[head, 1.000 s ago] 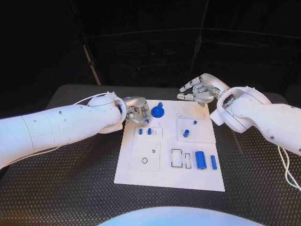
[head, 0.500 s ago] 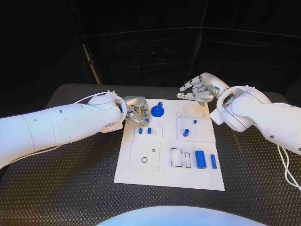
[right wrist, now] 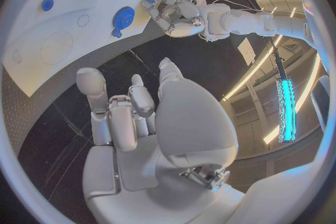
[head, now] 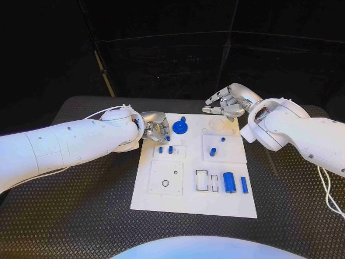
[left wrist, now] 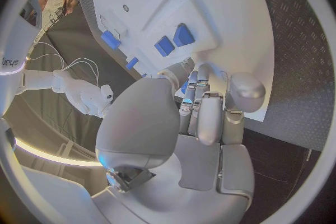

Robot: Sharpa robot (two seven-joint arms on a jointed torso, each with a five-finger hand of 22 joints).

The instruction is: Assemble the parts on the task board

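Observation:
The white task board [head: 190, 202] lies in the middle of the table. My left hand [head: 156, 129] hovers over its far left corner, fingers curled in, and a small blue part [left wrist: 186, 89] shows pinched between them. Just right of the hand sits a round blue knob [head: 180, 127]. Two short blue pegs [head: 165, 150] stand close below the fingers. My right hand [head: 228, 103] hangs beyond the board's far edge, fingers apart and holding nothing. A blue cylinder [head: 229, 182] and a slim blue bar [head: 244, 185] lie near the board's right side.
Two more blue pieces [head: 213, 152] stand in the right middle plate. Open rectangular slots [head: 201, 179] and a plate with a round hole [head: 165, 183] occupy the near half. Black textured table [head: 79, 216] surrounds the board.
My left hand has edged slightly towards the board's far left corner with the small piece. The right hand has stayed where it was.

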